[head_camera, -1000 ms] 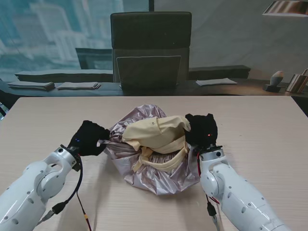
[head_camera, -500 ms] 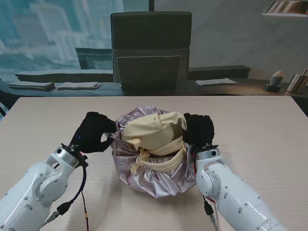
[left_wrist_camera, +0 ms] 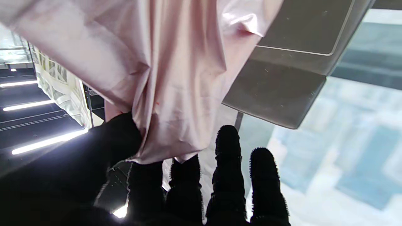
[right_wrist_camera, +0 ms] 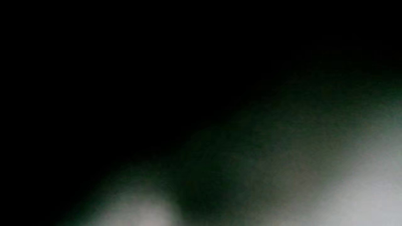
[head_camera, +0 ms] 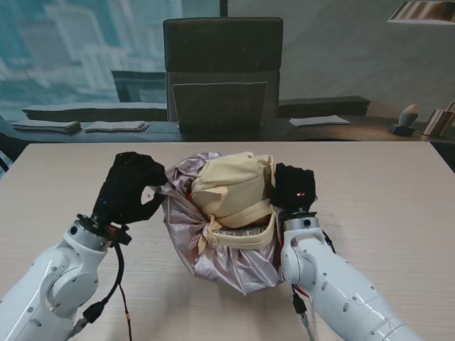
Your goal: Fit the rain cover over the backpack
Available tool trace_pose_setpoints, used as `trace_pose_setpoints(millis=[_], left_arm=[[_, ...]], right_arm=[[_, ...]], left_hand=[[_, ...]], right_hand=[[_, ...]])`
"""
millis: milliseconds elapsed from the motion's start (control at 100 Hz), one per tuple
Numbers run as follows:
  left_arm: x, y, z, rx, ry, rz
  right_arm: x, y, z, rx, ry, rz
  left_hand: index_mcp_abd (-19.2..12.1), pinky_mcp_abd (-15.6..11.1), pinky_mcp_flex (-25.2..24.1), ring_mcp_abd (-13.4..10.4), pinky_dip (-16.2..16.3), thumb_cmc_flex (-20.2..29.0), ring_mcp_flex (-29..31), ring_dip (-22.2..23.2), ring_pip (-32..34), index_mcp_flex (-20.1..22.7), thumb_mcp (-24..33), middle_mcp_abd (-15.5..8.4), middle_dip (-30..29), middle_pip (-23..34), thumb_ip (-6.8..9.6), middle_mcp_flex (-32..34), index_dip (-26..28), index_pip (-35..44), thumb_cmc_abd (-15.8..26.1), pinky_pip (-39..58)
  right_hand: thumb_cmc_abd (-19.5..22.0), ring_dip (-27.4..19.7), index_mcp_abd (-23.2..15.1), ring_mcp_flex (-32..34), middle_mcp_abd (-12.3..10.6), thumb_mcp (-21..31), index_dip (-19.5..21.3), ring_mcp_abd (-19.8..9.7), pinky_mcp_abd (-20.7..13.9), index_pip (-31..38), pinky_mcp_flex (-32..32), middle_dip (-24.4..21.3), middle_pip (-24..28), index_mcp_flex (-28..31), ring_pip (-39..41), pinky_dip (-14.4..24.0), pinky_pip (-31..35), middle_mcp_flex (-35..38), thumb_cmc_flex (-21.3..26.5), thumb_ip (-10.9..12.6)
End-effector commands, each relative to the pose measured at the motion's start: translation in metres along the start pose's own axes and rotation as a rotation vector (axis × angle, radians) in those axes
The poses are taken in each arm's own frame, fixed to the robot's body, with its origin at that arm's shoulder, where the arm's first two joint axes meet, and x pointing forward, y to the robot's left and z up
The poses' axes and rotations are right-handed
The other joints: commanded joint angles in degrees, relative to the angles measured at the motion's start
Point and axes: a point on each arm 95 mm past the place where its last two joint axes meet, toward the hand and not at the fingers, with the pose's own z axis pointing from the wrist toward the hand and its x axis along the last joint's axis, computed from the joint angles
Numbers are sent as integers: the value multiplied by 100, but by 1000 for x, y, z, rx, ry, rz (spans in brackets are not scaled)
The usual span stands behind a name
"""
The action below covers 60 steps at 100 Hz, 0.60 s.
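The silvery-pink rain cover (head_camera: 213, 249) is pinched at its edge by the left robot hand (head_camera: 128, 190), while the right robot hand (head_camera: 291, 188) is pressed against the cream backpack (head_camera: 234, 188) mid-table (head_camera: 384, 185), its grip hidden.

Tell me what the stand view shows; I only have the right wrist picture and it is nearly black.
Observer: The right hand is pressed against the right side of the cream backpack, so the lens is probably smothered.
Operator: Where is the cover?
Observer: The silvery rain cover wraps the backpack's underside and sides; the cream top is bare.
Operator: Is the left hand holding anything?
Observer: Yes. In the left wrist view, the left hand pinches the cover's edge between thumb and fingers.
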Motion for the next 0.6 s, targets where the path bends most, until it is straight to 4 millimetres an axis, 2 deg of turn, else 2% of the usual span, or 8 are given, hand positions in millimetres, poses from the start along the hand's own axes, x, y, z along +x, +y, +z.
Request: trace_pose_setpoints(millis=[0, 130, 200, 350, 400, 500, 590], left_arm=[[0, -6, -5, -1, -19, 7], [-9, 0, -16, -87, -27, 69], [-12, 7, -20, -140, -19, 96], [-14, 21, -23, -214, 13, 135], [-14, 23, -24, -217, 9, 139], [-17, 21, -29, -227, -3, 178], [-21, 19, -34, -260, -11, 211]], right_arm=[[-6, -6, 2, 10, -60, 13], [-12, -6, 7, -19, -152, 77], [-11, -3, 9, -35, -232, 161], [-13, 2, 15, -72, -299, 231], [-12, 4, 18, -85, -326, 262], [-16, 5, 22, -109, -304, 246], [-19, 5, 23, -117, -211, 209]], left_hand=[[-67, -77, -15, 69, 119, 235, 52, 118, 104, 24, 612, -86, -26, 105, 424, -139, 183, 352, 223, 191], [-127, -88, 28, 61, 104, 316, 153, 45, -20, 134, 591, -137, -103, -32, 337, -26, -29, 360, 49, 130], [-172, -92, 32, 38, 93, 317, 152, 24, -63, 119, 558, -187, -153, -120, 265, -58, -103, 346, 35, 96], [-307, -124, 5, -30, 68, 323, 141, -11, -134, 40, 499, -268, -299, -219, 135, -192, -162, 311, 90, 33], [-309, -130, -26, -38, 62, 335, 107, -13, -146, 27, 502, -267, -325, -222, 123, -224, -162, 307, 91, 14], [-296, -118, -49, -48, 59, 360, 102, -6, -138, 49, 502, -269, -362, -201, 105, -225, -164, 313, 56, 6], [-301, -129, -45, -62, 58, 341, 152, -30, -174, 157, 553, -297, -503, -247, 126, -139, -247, 255, -73, 7]], right_hand=[[-422, 468, 37, 348, 1242, 878, -67, -628, 580, 493, 321, 204, 1095, 454, 1206, 156, 447, 501, 1302, 345], [-251, 456, 99, 348, 1180, 846, -104, -622, 570, 445, 318, 165, 1090, 415, 1181, 173, 451, 501, 1236, 372], [-140, 454, 222, 342, 1224, 806, -118, -535, 644, 401, 311, 131, 1059, 394, 1180, 193, 440, 500, 1268, 403], [-50, 462, 375, 345, 1161, 793, -138, -572, 606, 339, 346, 107, 1098, 364, 1213, 261, 553, 505, 1249, 441], [30, 458, 485, 336, 1238, 752, -138, -450, 644, 314, 336, 66, 1072, 354, 1201, 287, 519, 503, 1297, 471], [64, 459, 315, 339, 1229, 739, -101, -463, 645, 357, 337, 57, 1090, 359, 1207, 305, 511, 502, 1279, 477], [145, 439, 59, 347, 1171, 716, -49, -584, 592, 376, 323, 53, 1101, 358, 1197, 261, 440, 499, 1180, 448]])
